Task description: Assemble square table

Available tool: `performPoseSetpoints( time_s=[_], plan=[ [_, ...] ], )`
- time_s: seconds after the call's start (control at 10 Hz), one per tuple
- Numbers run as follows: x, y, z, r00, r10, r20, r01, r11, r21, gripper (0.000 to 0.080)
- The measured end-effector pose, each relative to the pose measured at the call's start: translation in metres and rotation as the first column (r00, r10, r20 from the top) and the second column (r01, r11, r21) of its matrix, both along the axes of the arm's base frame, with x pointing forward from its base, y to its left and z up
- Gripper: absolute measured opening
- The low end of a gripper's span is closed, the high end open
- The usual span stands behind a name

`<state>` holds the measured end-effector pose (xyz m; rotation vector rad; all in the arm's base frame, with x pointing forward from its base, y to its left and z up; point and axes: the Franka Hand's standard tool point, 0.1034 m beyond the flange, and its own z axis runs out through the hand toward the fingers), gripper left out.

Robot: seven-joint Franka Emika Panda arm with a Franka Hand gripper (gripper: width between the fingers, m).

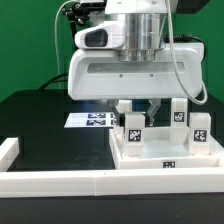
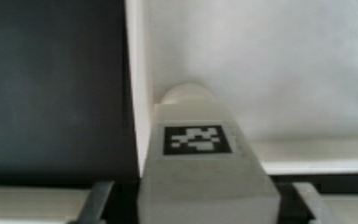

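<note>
Between hand (image 1: 142, 108) fingers: leg (image 2: 197, 150).

Exterior view: evenly bright, overhead lighting; white parts near overexposure at lower frame, black surface (image 1: 40, 120) absorbs detail. Wrist view: soft, but edges clear; tag (image 2: 197, 139) legible, dim shading at right.

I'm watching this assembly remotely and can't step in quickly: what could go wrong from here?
1. The gripper is down among upright legs on the slab; sideways motion could knock the nearest leg.
2. In the wrist view, the held leg fills the lower middle of the frame, hiding its seat, so misalignment could go unnoticed.
</note>
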<state>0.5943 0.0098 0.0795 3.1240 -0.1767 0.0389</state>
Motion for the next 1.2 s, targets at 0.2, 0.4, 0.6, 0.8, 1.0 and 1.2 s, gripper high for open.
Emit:
performPoseSetpoints(
  time_s=[0.2, 0.4, 0.6, 0.8, 1.0, 1.2],
  plan=[
    [-0.0009, -0.0010, -0.0006, 0.982, -0.186, 0.019, 0.186, 0.982, 0.018, 0.0290],
    [0.0000, -0.0014, -0.0005, 0.928, -0.372, 0.027, 0.371, 0.928, 0.032, 0.0291],
    [-0.0001, -0.0026, -0.0010, 0.815, -0.579, 0.017, 0.578, 0.814, 0.051, 0.0291],
    [0.0000, -0.0028, -0.0012, 0.729, -0.685, 0.012, 0.683, 0.728, 0.057, 0.0291],
    [-0.0002, -0.0039, -0.0014, 0.577, -0.817, -0.011, 0.815, 0.575, 0.073, 0.0291],
    [-0.0003, -0.0039, -0.0016, 0.485, -0.874, -0.023, 0.873, 0.482, 0.078, 0.0291]
  ],
)
